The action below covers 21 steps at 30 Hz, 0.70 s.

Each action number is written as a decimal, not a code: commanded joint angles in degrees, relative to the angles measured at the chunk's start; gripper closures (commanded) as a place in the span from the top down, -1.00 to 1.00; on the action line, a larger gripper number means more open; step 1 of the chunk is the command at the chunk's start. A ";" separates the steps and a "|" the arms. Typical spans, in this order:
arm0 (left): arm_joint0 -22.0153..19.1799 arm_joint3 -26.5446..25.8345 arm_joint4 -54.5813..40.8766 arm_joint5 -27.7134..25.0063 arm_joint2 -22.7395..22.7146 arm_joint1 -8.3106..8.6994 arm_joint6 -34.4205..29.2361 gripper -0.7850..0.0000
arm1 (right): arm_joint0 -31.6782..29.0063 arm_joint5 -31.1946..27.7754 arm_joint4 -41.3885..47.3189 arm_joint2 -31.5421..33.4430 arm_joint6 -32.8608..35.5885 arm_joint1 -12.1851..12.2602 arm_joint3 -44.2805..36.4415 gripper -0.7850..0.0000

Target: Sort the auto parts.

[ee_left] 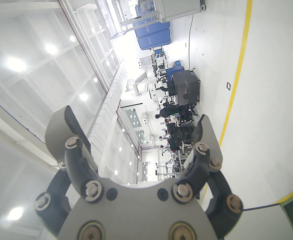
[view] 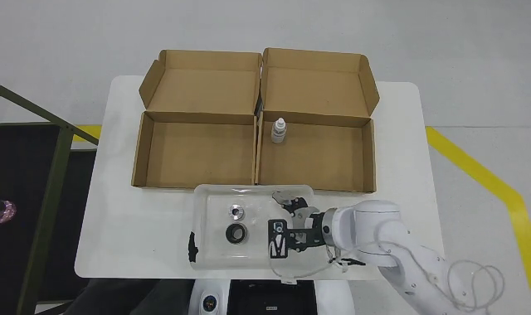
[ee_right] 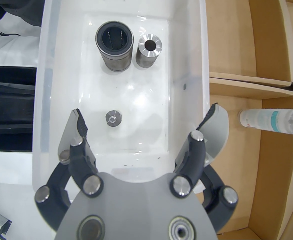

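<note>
White counter (view: pixel 390 108) as the work surface, bright factory hall behind. Right end effector (ee_right: pixel 145 114) over the right part of a clear plastic tub (ee_right: pixel 186 51), fingers spread wide, holding nothing. Just ahead of the open fingers, on the tub floor, a small metal bushing (ee_right: pixel 113 119), standing alone and untouched. Farther along the tub, two larger parts upright and just beside each other: a dark cylinder (ee_right: pixel 114 48) with a black-lined bore and a slimmer steel sleeve (ee_right: pixel 149 51) with a bright face. Beyond the tub, two open cardboard boxes side by side on the counter, left box (view: pixel 195 153) and right box (view: pixel 332 157). Inside the right one, a small white bottle (ee_right: pixel 266 121), close to the wall next to the left box. Left end effector (ee_left: pixel 135 116) well away from the parts, pointed up toward the hall, fingers likewise apart, gripping nothing.
</note>
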 commanded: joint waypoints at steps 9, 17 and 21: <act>0.00 0.00 0.00 0.00 0.00 0.00 0.00 1.00 | 2.24 1.40 -0.60 -4.25 4.70 -0.45 2.37 0.82; 0.00 0.00 0.00 0.00 0.00 0.00 0.00 1.00 | 4.59 2.00 -0.41 -7.77 9.19 -0.98 4.17 0.65; 0.00 0.00 0.00 0.00 0.00 0.00 0.00 1.00 | 5.75 2.40 0.24 -9.38 10.21 -1.32 5.77 0.47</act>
